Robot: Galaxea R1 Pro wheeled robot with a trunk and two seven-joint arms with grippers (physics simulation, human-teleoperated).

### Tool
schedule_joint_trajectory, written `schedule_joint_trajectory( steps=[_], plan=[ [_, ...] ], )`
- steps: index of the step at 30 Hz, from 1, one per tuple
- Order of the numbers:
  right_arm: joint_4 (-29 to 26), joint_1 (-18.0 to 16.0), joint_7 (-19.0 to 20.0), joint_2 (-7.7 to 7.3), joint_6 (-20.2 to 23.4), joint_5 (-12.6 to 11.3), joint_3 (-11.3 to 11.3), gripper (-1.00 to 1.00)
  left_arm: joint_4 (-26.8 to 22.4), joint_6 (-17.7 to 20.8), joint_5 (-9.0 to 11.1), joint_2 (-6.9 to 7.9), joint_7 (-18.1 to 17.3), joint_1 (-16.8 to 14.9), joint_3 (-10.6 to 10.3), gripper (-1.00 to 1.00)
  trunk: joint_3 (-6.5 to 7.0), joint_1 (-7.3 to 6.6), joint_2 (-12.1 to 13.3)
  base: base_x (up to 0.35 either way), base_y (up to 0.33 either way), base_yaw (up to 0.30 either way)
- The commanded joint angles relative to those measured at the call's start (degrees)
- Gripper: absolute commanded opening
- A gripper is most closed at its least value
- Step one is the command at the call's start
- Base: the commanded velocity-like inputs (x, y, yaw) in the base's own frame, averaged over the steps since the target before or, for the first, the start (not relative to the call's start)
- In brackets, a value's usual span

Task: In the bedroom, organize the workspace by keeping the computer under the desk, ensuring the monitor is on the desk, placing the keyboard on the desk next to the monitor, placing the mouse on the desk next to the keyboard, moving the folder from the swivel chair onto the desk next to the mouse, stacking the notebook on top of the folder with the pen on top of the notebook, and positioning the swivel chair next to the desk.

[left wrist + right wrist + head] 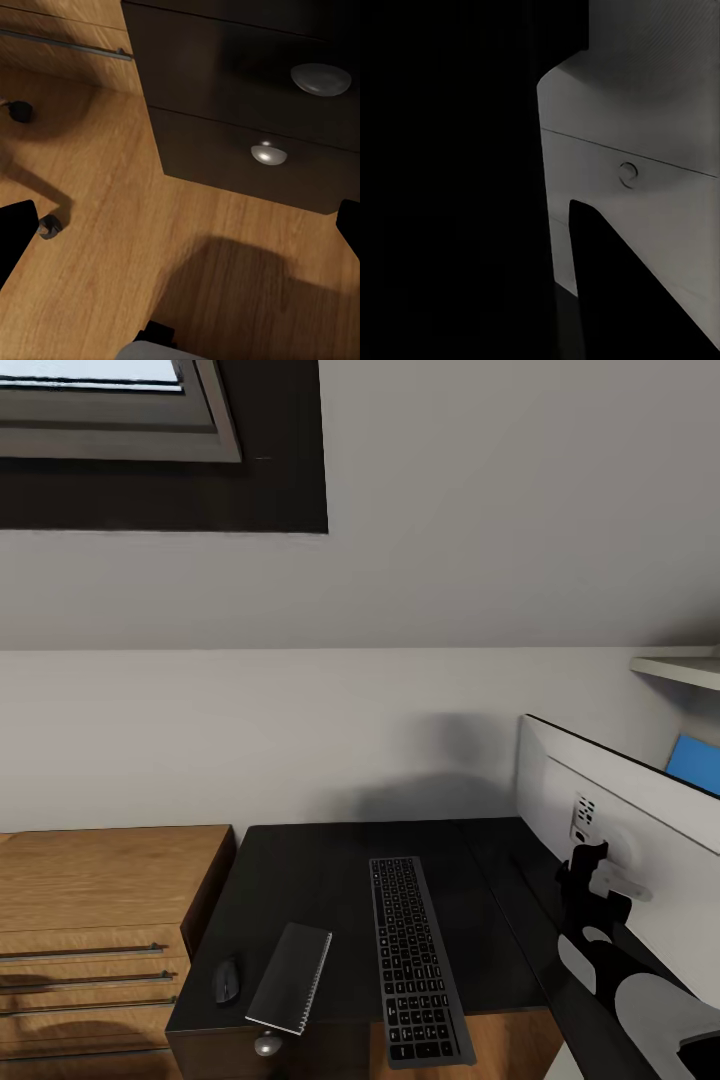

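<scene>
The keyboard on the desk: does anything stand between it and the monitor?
Nothing visible does. The keyboard lies on the desk, and only bare black top separates it from the monitor. The notebook and mouse lie on its other side.

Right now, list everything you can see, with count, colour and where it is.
desk: one, glossy black, centre
keyboard: one, black keys, on the desk, overhanging its front edge
notebook: one, dark grey, on the desk beside the keyboard
mouse: one, black, on the desk by the notebook
monitor: one, white back, on the desk's right side
dresser: one, light wood, beside the desk
drawer knobs: two, silver, on black drawer fronts
window: one, in the sloped ceiling
right gripper: black, beside the monitor's back
</scene>
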Motion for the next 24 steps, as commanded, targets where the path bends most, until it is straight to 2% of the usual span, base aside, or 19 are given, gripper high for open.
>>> schedule_joint_trajectory(
  steps=[1,24],
  plan=[
    [-0.1,-0.1,-0.3,-0.03,-0.2,0.0,0.9,-1.0,-0.1,-0.2,0.4,0.05,0.5,0.0,-0.5,1.0,-0.06,0.01,-0.1,0.0,0.0,0.0],
    [-0.3,-0.1,-0.5,-0.03,-0.3,0.0,0.9,-1.0,-0.1,-0.2,0.4,0.05,0.5,0.0,-0.4,1.0,-0.06,0.01,-0.1,0.0,0.0,0.0]
  ],
)
